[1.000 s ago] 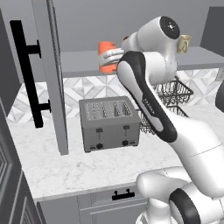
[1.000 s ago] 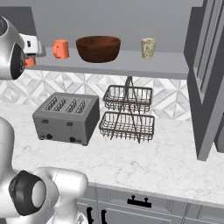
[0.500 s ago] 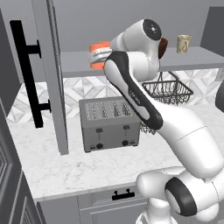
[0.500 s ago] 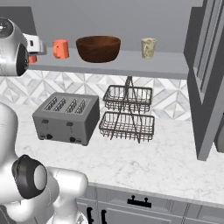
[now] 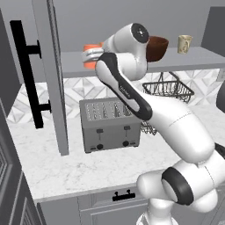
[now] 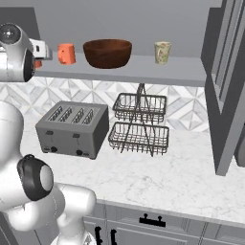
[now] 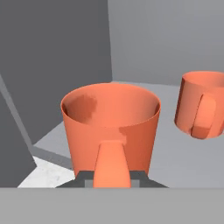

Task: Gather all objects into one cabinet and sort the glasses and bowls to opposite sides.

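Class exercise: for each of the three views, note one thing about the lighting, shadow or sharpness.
Hand view: the near orange mug has a dark patch inside its rim; no blur.
Left base view: flat, even light, the door uniformly grey.
Right base view: the wire racks are crisp, with no visible shadow beneath.

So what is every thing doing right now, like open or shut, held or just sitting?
gripper: shut on held orange mug
held orange mug: upright, gripped by its handle
second orange mug: upright on shelf
wooden bowl: upright on shelf
cream mug: upright on shelf
cabinet door: open
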Tool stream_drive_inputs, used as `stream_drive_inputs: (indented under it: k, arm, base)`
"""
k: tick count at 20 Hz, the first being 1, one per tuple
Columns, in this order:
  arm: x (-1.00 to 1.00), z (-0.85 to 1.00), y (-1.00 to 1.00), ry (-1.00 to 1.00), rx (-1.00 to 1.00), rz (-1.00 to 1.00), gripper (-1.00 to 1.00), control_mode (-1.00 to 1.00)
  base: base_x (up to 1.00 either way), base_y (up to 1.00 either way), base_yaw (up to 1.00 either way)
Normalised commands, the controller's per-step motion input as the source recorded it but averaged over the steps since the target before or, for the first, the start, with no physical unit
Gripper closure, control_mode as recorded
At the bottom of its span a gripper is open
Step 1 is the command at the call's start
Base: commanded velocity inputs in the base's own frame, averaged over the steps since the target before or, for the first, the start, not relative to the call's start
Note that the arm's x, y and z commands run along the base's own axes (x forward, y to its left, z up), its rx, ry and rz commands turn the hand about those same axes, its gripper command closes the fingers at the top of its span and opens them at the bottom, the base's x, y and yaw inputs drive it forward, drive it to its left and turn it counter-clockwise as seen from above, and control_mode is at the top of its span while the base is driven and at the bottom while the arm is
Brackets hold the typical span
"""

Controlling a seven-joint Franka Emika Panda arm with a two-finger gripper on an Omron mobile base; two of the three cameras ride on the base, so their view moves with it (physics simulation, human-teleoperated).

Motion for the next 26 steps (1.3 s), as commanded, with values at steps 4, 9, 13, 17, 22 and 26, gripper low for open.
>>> stream_drive_inputs:
  k: [4,9,13,17,22,26]
  arm:
    - [0.58,-0.07,0.01,0.0,0.02,0.0,1.0,-1.0]
    - [0.55,-0.07,0.07,0.0,0.0,0.0,1.0,-1.0]
    - [0.46,-0.05,0.18,0.0,0.0,0.0,1.0,-1.0]
    - [0.41,-0.04,0.14,0.0,0.0,0.0,1.0,-1.0]
    - [0.32,-0.04,0.15,0.0,0.0,0.0,1.0,-1.0]
    - [0.27,-0.13,0.19,0.0,0.0,0.0,1.0,-1.0]
  base:
    - [0.0,0.0,0.0]
    - [0.0,0.0,0.0]
    - [0.0,0.0,0.0]
    - [0.0,0.0,0.0]
    - [0.0,0.0,0.0]
    - [0.0,0.0,0.0]
